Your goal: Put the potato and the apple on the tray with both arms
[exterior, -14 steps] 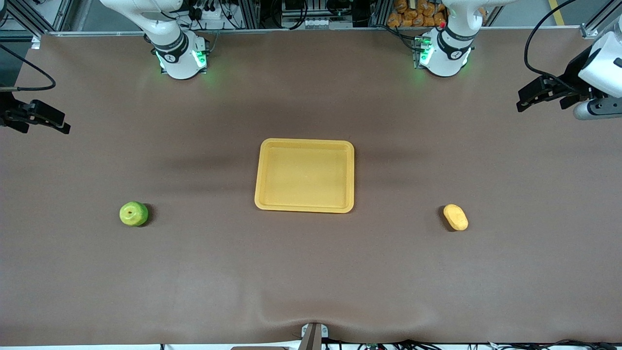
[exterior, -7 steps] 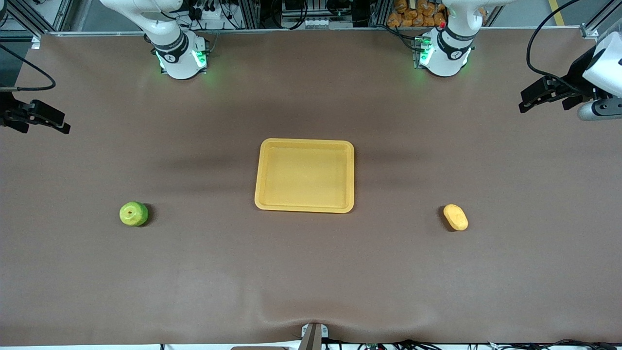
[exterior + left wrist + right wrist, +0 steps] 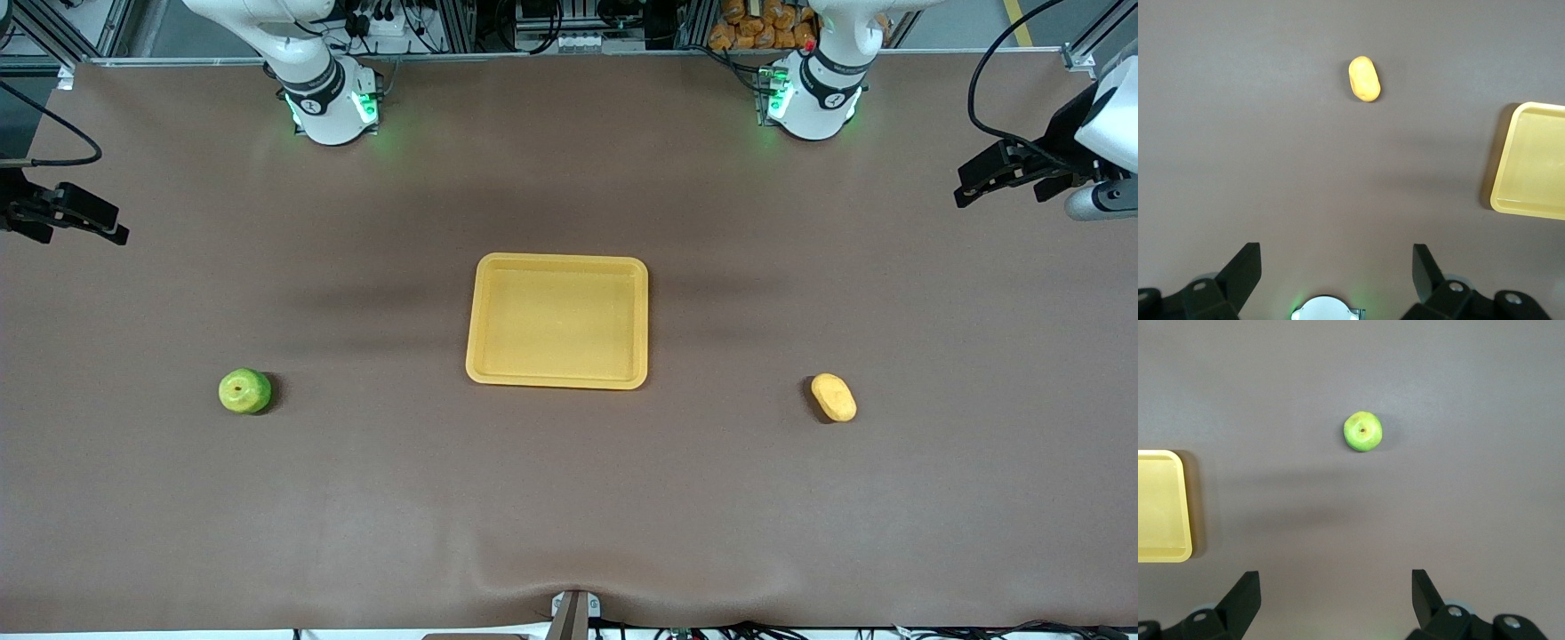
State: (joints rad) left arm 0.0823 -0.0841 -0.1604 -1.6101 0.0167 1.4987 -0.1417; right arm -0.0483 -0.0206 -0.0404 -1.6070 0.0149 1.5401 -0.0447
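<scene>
Yellow tray [image 3: 557,321] bare at mid-counter [image 3: 569,498]; apple [image 3: 244,391] toward the right arm's end, potato [image 3: 833,396] toward the left arm's, both well apart from the tray. Left gripper [image 3: 1000,169] and right gripper [image 3: 76,216] raised over the counter's ends, jaws wide, empty. Risk, likely: rolling off under an off-centre pinch, both being rounded and smooth. Since earlier: left gripper drawn slightly outward and upward; right unmoved.

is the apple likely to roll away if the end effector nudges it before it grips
Probably yes. The apple looks round and sits free on the flat table, with nothing beside it to stop it. Its skin looks smooth, so it may slip between the pads. It rests with its stem dimple up, which may steady it slightly.
</scene>
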